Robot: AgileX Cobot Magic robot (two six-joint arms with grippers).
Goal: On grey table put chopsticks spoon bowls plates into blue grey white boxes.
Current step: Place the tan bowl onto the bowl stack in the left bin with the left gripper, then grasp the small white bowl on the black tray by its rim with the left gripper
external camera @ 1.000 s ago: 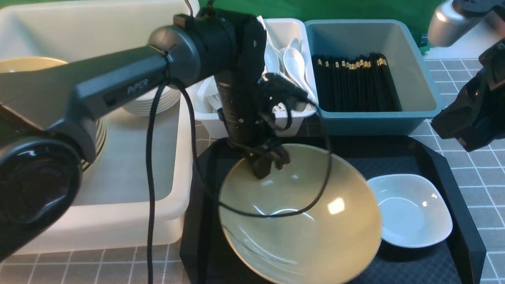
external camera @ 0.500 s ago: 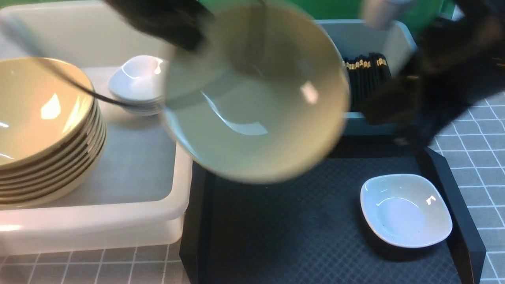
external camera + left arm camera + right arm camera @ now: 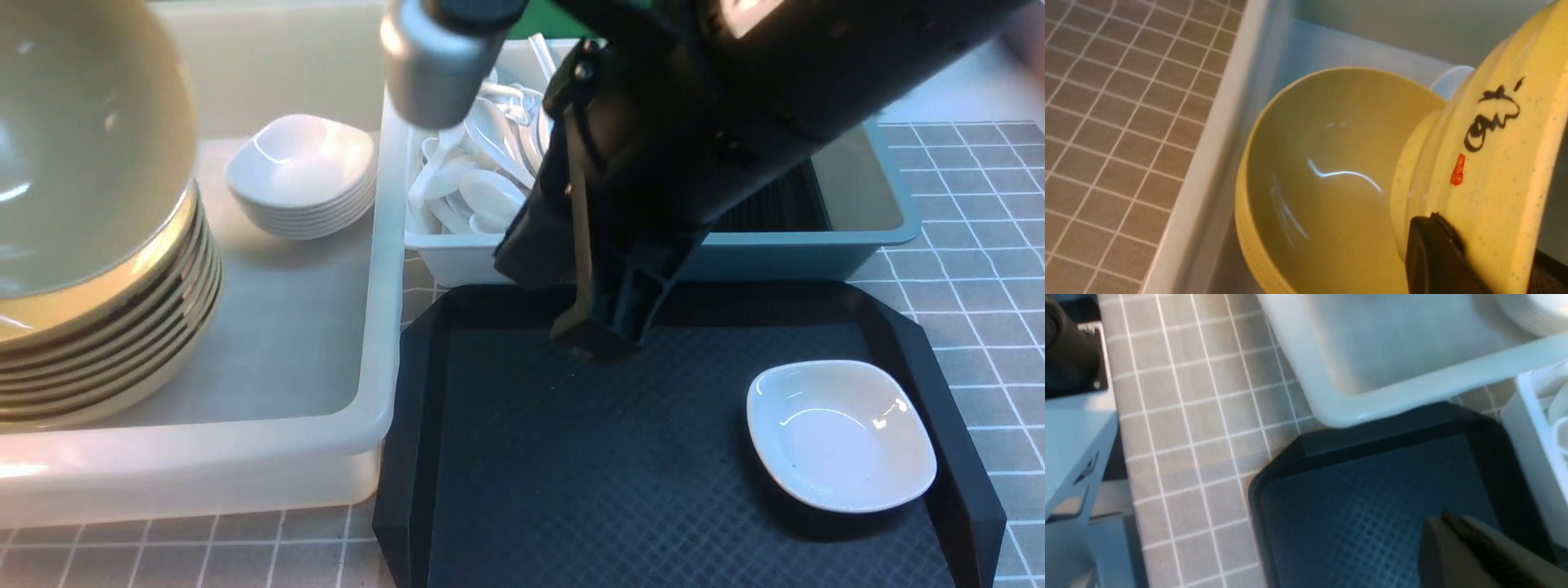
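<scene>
My left gripper is shut on the rim of a yellow bowl with black writing. One finger presses on its outside. The bowl hangs tilted just above the stack of yellow bowls in the big white box. In the front view the held bowl is at the top left over the stack; the left gripper itself is out of that view. My right gripper is shut and empty, hovering over the black tray. A small white plate lies on the tray's right.
The white box also holds a stack of small white plates. A smaller white box holds spoons. The blue box behind the tray is largely covered by my right arm. The grey tiled table surrounds them.
The left gripper has carried the yellow bowl off the tray, up and left, to above the bowl stack. The right arm has swung in from the right over the tray.
</scene>
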